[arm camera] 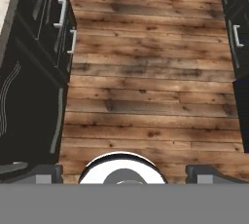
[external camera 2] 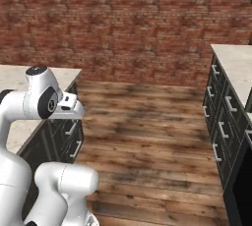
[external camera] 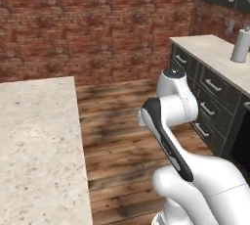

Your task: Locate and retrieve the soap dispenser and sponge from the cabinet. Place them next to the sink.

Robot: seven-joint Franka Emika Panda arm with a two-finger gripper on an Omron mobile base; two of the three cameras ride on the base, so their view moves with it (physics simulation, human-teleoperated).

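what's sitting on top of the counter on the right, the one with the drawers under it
A grey cylindrical paper towel roll stands upright near the back of that counter. A small object by the brick wall behind it is too blurred to identify. The drawers are shut, contents hidden.

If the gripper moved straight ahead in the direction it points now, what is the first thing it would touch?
Most likely the wooden floor. The open gripper looks down at bare planks in the aisle, with dark drawer units off to both sides. Nothing seems to lie between, though depth is hard to judge.
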